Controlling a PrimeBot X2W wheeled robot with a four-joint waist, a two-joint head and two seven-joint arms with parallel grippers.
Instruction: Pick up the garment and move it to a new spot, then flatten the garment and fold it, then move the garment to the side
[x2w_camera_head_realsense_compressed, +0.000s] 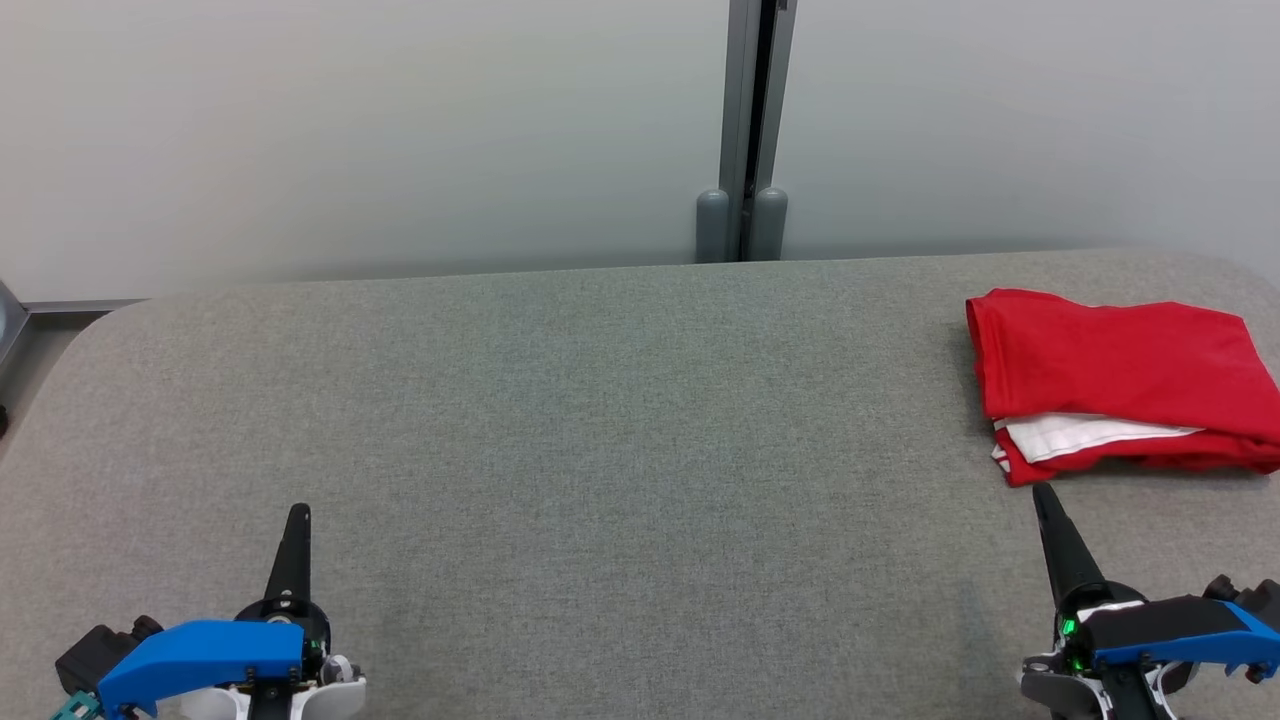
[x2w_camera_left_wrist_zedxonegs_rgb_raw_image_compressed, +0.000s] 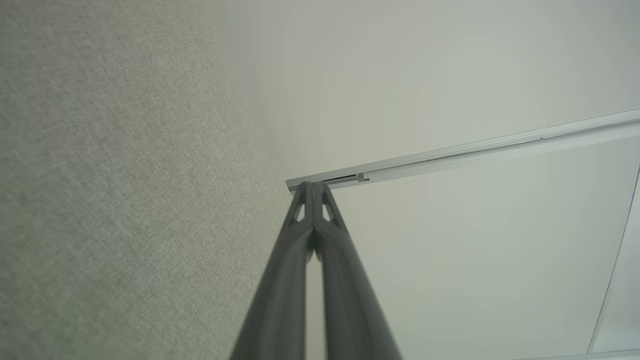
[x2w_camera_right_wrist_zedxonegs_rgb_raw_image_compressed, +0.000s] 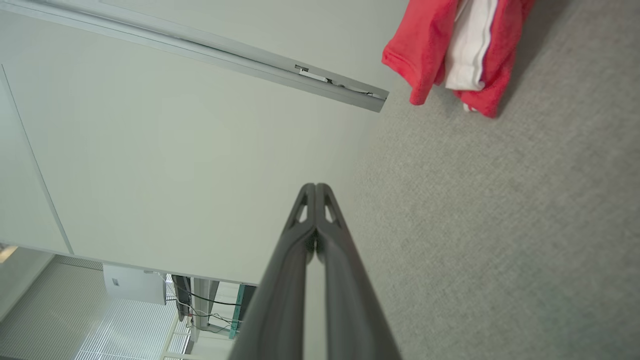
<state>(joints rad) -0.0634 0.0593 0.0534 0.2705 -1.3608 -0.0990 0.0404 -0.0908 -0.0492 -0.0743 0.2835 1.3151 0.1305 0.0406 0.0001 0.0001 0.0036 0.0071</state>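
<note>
Head view, folded red garment (x2w_camera_head_realsense_compressed: 1120, 370) lying on the grey desk (x2w_camera_head_realsense_compressed: 600, 420) just beyond the right pincer (x2w_camera_head_realsense_compressed: 1042, 492), left pincer (x2w_camera_head_realsense_compressed: 298, 515) sitting well apart, both pressing fingers together, gripping nothing

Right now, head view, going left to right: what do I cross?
left gripper, shut → grey wall post → folded red garment. The right gripper, also shut, sits nearer the camera within the garment's span, so it has no place in the order.
</note>
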